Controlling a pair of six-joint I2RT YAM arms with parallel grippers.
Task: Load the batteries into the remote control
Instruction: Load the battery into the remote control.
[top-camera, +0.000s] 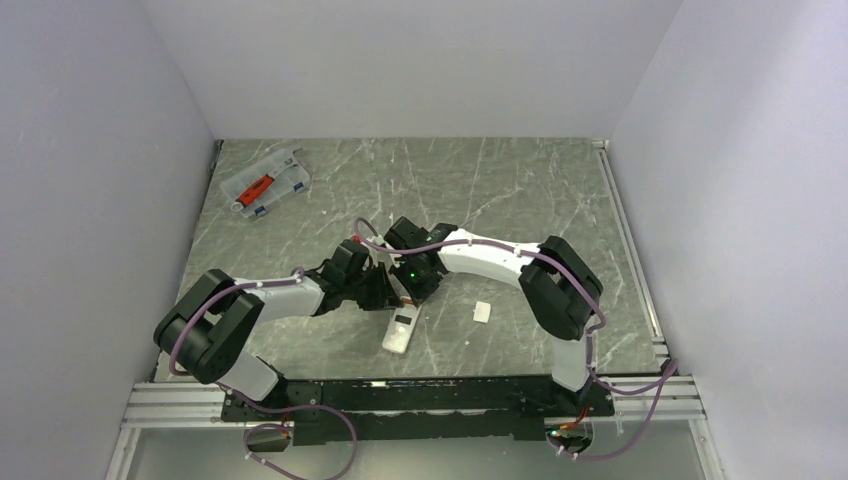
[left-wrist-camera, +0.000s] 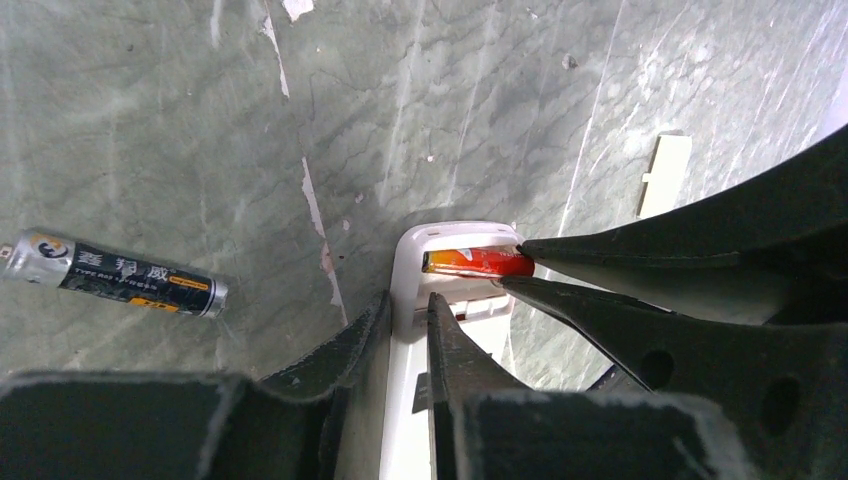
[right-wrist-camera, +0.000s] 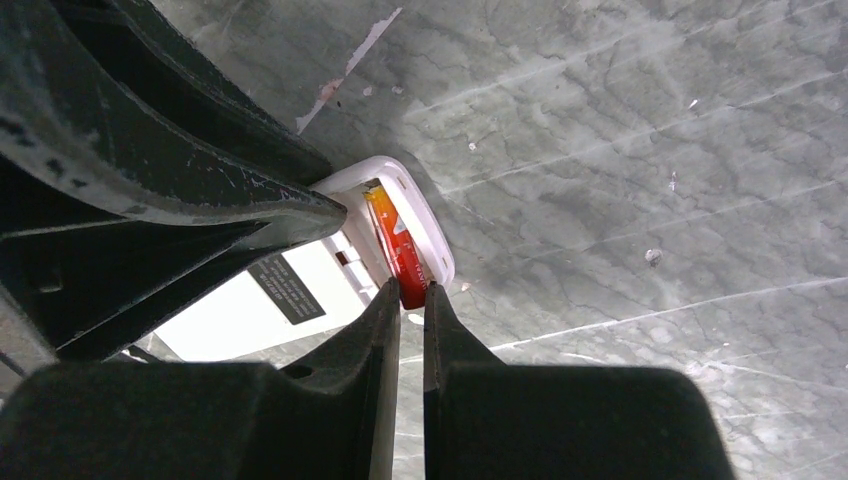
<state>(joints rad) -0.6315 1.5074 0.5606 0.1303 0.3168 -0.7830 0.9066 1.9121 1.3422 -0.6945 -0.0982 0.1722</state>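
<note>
The white remote control (top-camera: 402, 326) lies back up on the table, with its battery compartment open at the far end. My left gripper (left-wrist-camera: 410, 300) is shut on the remote's side wall beside the compartment. My right gripper (right-wrist-camera: 411, 288) is shut on the end of a reddish-orange battery (right-wrist-camera: 390, 240), which lies in the compartment against the end wall. It also shows in the left wrist view (left-wrist-camera: 476, 262). A second battery (left-wrist-camera: 115, 273), dark with a silver end, lies loose on the table to the left of the remote. In the top view both grippers meet over the remote's far end, the left gripper (top-camera: 383, 286) and the right gripper (top-camera: 413, 284).
A small loose white square piece (top-camera: 482, 312) lies right of the remote and shows in the left wrist view (left-wrist-camera: 665, 172). A clear plastic case (top-camera: 265, 182) with a red tool stands at the far left. White walls enclose the table on three sides.
</note>
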